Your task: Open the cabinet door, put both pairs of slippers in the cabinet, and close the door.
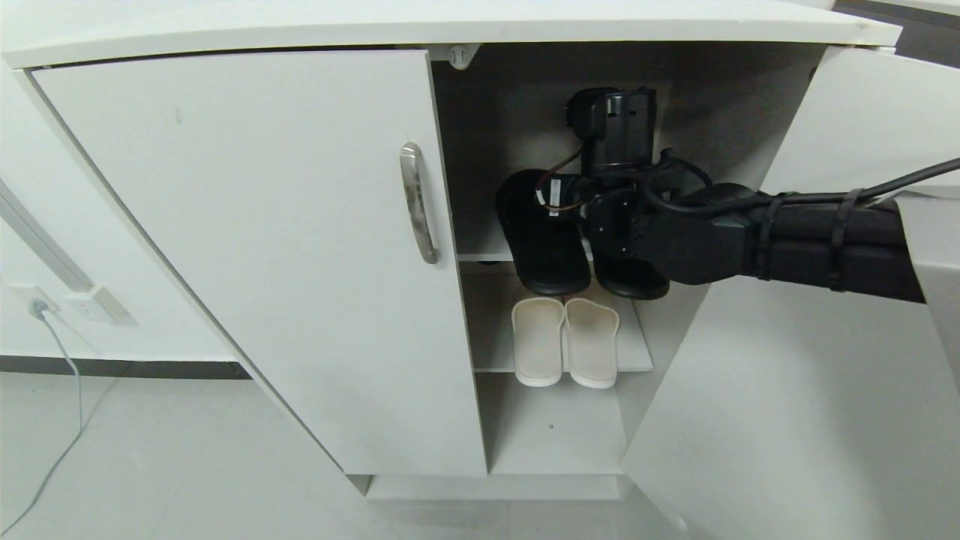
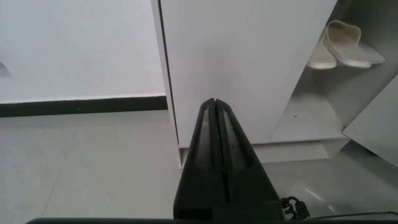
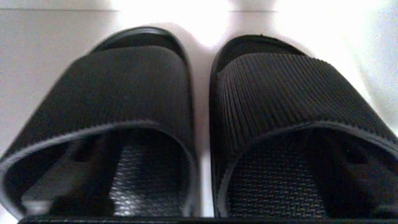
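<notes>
The white cabinet [image 1: 450, 26] has its right door [image 1: 787, 420] swung open and its left door [image 1: 247, 247] closed. A pair of black slippers [image 1: 546, 240] hangs over the front edge of the upper shelf, side by side, toes pointing into the cabinet. My right gripper [image 3: 204, 183] has one finger [image 3: 62, 180] inside each slipper and is wide open. A pair of white slippers [image 1: 566, 341] lies on the middle shelf [image 1: 637, 352] below. My left gripper [image 2: 214, 124] is shut on nothing, low over the floor before the cabinet's closed door.
A metal handle [image 1: 418, 202] runs down the closed left door. The bottom compartment [image 1: 551, 442] holds nothing. On the wall at left are a socket [image 1: 34, 306] and a cable [image 1: 71, 420] trailing over the tiled floor.
</notes>
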